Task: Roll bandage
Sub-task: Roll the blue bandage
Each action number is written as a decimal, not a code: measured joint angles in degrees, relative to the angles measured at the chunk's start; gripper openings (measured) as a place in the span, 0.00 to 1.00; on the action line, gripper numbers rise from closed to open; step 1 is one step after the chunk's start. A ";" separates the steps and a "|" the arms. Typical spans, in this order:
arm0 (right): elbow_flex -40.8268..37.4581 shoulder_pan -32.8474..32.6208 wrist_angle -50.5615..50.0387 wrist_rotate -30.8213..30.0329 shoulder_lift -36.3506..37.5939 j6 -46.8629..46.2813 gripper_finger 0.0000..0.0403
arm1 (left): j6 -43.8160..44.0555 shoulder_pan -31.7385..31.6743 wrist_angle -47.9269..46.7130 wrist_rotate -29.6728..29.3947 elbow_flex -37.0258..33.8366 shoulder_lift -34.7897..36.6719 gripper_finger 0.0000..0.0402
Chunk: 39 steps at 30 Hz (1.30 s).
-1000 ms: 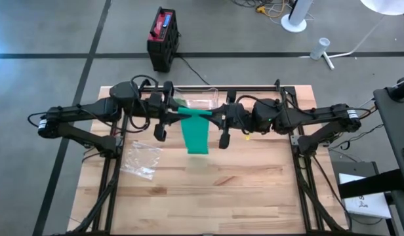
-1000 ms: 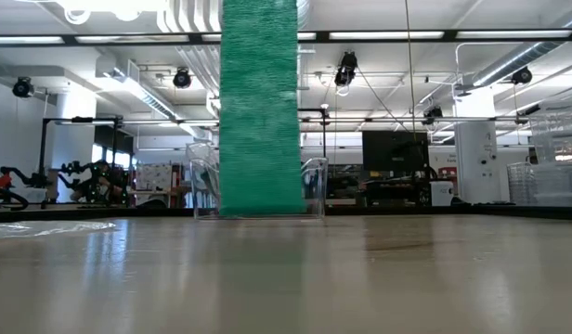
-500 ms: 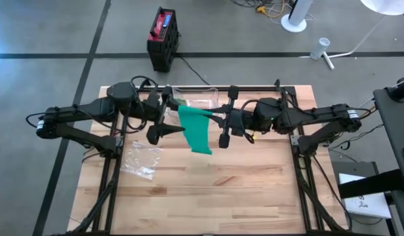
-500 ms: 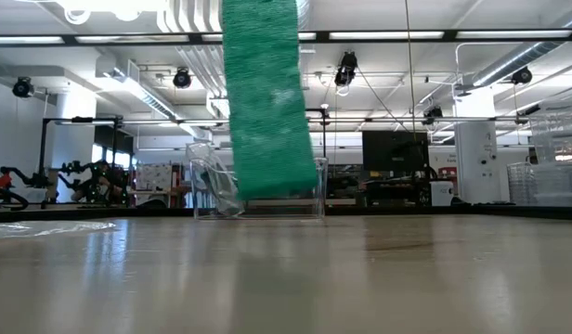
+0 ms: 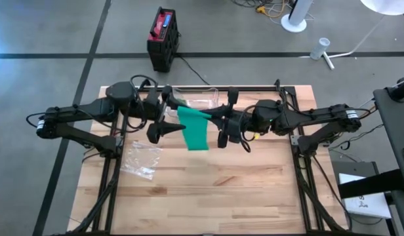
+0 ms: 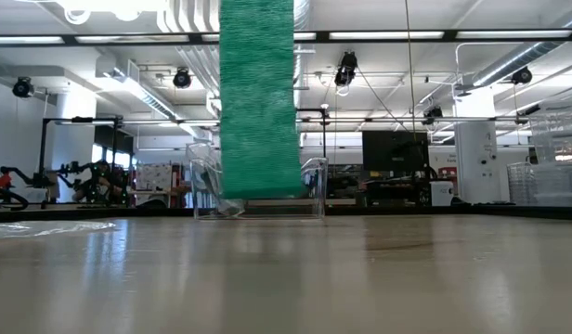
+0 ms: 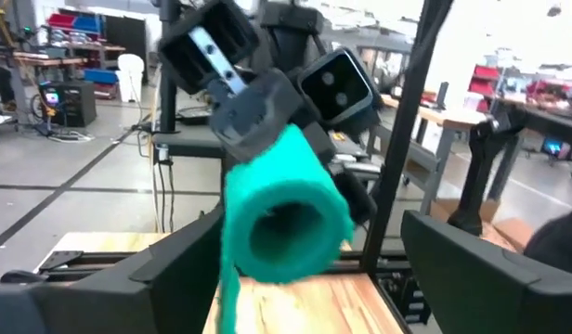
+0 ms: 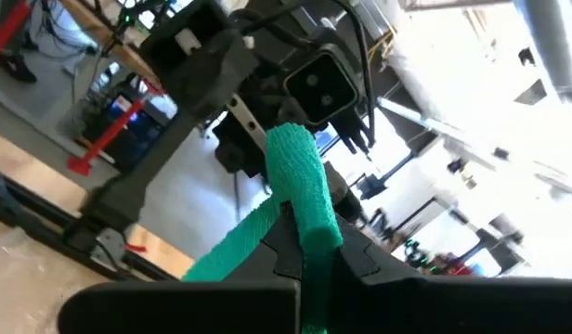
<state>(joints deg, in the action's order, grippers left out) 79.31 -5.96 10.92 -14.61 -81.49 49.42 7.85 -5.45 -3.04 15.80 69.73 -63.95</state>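
Note:
The green bandage is partly wound into a hollow roll [image 7: 286, 213], held level above the table's far middle. Its loose tail [image 6: 258, 102] hangs straight down, and the tail's lower end is clear of the tabletop. My right gripper [image 5: 215, 118] is shut on the roll's right end. My left gripper [image 5: 168, 122] stands open just left of the roll. In the left wrist view its fingers [image 7: 165, 278] stand on either side of the roll's open end without touching it. My right gripper holds the roll by its right end [image 8: 309, 246], coming in level from the table's right. The roll [image 8: 300, 176] sticks out past the fingertips toward my left gripper. The fingers hide the place of contact. The roll is lifted clear, and the tail [image 8: 235, 246] hangs slack below it.
A crumpled clear plastic bag [image 5: 141, 159] lies on the table's left half, nearer the front than my left gripper. A clear plastic box [image 5: 201, 98] stands at the far edge behind the roll. The wooden table [image 5: 254, 190] shows bare wood over its near half.
My left gripper has opened, let go of the roll's left end and drawn back a little toward the table's left edge. The hanging tail swung sideways and has settled straight again, with its lower end a little higher than before.

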 joint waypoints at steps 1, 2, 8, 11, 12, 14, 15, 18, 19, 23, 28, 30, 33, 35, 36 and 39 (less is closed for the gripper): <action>0.00 0.00 0.04 0.02 0.00 1.07 0.01 | 0.56 0.00 0.64 -0.25 0.00 -0.29 0.77; 0.00 0.00 0.06 0.00 0.00 2.10 0.01 | 1.17 0.00 1.52 -0.27 0.00 -0.55 0.76; -0.09 -0.02 0.17 -0.44 -0.85 5.91 0.01 | 4.85 0.00 4.59 -0.35 0.00 -3.59 0.74; -0.19 0.00 0.06 -0.48 -0.90 6.15 0.01 | 4.92 0.00 5.90 -0.35 -0.02 -4.30 0.70; -0.24 0.00 0.15 -0.52 -0.82 6.07 0.01 | 4.94 0.00 6.33 -0.33 -0.02 -4.25 0.69; -0.28 -0.02 0.26 -1.17 -0.79 5.67 0.01 | 4.94 0.00 6.74 -0.33 -0.01 -4.02 0.65; -0.33 -0.03 0.12 -1.41 -0.79 5.70 0.01 | 4.94 0.00 6.69 -0.38 0.00 -3.84 0.63; -0.35 -0.04 -0.09 -1.70 -0.79 5.66 0.01 | 4.94 -0.07 6.72 -0.65 0.00 -3.77 0.54; -0.35 -0.04 -0.01 -1.68 -0.79 5.43 0.01 | 4.96 -0.07 6.72 -0.78 -0.01 -3.77 0.51; -0.35 -0.13 0.10 -1.62 -0.85 4.16 0.01 | 5.31 -0.07 6.29 -0.88 -0.01 -3.77 0.33; -0.35 -0.53 -0.18 -1.95 -0.87 2.35 0.01 | 5.15 -0.07 5.93 -0.81 -0.01 -3.64 0.08; -0.35 -0.86 -0.70 -2.09 -0.90 -1.08 0.04 | 4.92 -0.33 5.48 -0.40 -0.02 -3.43 0.03; -0.35 -1.35 -1.50 -1.94 -0.84 -10.44 0.12 | 3.23 -0.78 4.35 -0.08 -0.02 -2.69 0.05; -0.35 -1.79 -2.06 -1.95 -0.64 -16.66 0.21 | 1.19 -1.04 3.62 0.22 -0.02 -1.97 0.05; -0.35 -1.98 -2.09 -1.91 -0.45 -19.66 0.25 | -0.22 -1.14 3.47 0.24 -0.02 -1.74 0.05; -0.35 -2.03 -2.42 -0.39 -0.01 -28.32 0.38 | -5.73 -1.16 1.73 0.24 0.00 -1.39 0.02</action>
<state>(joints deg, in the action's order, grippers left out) 78.96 -7.99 8.51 -15.00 -81.50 21.10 2.13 -6.61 -1.32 16.03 69.73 -65.34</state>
